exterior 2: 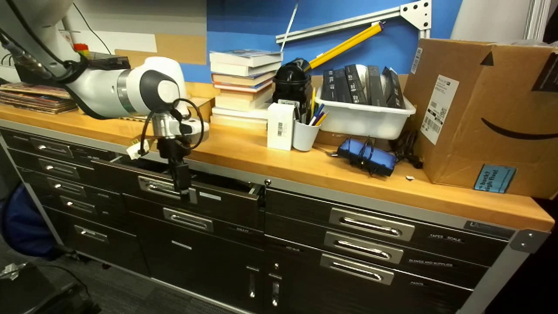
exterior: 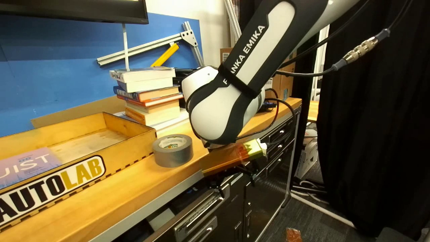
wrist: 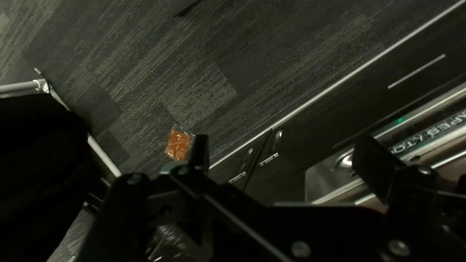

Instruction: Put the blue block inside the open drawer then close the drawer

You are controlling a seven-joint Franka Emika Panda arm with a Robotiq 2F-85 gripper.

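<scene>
Wrist view, nine o'clock: black cloth sinks into shadow, its folds barely readable. Right of it, on streaky grey carpet, lies an orange packet in crinkled clear film. The gripper crowds six o'clock, much of its body lost in the dark, its fingers spread well apart with cabinet doors showing through the gap. Out at three, metal trim carries printed letters that the edge cuts short.

At ten o'clock in an exterior view, the white arm runs off the edge. Below it, at eight, the gripper hangs edge-on in front of the drawer, black on black, hiding part of a silvery handle. The drawer stands partway out, dark metal with a straight front; I get only a thin strip of its dim inside. An uneven stack of books rises at eleven, then a white plastic tub at two and, at three, a cardboard box, cropped.

At nine o'clock in an exterior view, a wooden tray is cut off. A smooth, round roll of grey tape sits just beside it at eight; black curtain fills three. The blue block I cannot make out in any view.
</scene>
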